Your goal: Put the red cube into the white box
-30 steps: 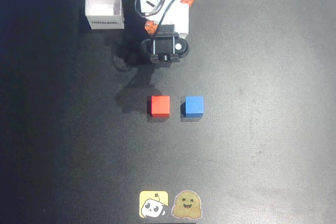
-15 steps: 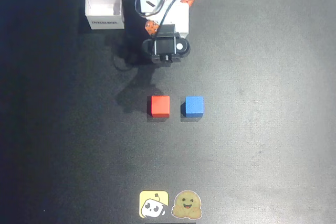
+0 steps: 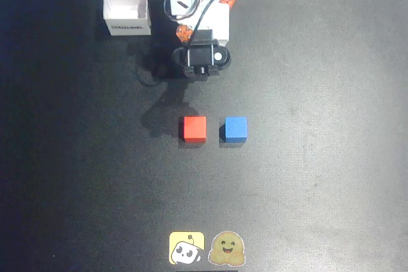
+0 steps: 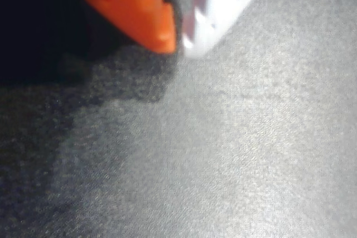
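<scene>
Red cube on mat, untouched; arm folded near its base.
Overhead view: red cube [image 3: 194, 128] sits square-on just left of blue cube [image 3: 236, 128]; white box [image 3: 127, 9] upper left, side print unreadable. Wrist view: gripper [image 4: 177, 34] fingertips nearly meet, holding nothing, above the black mat [image 4: 234, 154].

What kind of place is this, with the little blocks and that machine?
Probably a hobby or lab test bench: a small robot arm on a dark table, a red cube, a blue cube, a white box and two cartoon stickers.
</scene>
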Motion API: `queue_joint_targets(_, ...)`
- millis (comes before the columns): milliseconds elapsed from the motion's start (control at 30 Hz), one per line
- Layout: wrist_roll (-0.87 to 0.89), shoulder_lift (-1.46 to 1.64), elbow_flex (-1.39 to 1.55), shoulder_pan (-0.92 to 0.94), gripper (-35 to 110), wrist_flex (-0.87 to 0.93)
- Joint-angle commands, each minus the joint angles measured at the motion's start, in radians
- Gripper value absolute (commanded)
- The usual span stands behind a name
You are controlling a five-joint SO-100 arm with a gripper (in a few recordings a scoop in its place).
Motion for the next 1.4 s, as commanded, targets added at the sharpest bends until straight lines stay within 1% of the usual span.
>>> queue_joint_targets(0, -0.006, 0.005, -0.005, -0.005, 0, 0.003)
queue_joint_targets(200, -0.025, 0.005, -0.095, -0.017, 0, 0.037)
queue_joint_targets(333, -0.028, -0.032, -0.164, -0.021, 1, 0.029)
queue_joint_targets(400, -0.028, -0.117, -0.215, -0.023, 1, 0.002)
queue_joint_targets(667, -0.026, -0.635, -0.529, -0.017, 2, -0.097)
queue_joint_targets(867, -0.021, -0.940, -0.658, -0.015, 3, -0.222)
queue_joint_targets(1000, -0.021, -1.129, -0.762, -0.014, 3, -0.262)
queue_joint_targets(1133, -0.017, -1.256, -0.833, -0.005, 3, -0.288)
queue_joint_targets(1367, -0.018, -1.345, -0.836, 0.017, 4, -0.376)
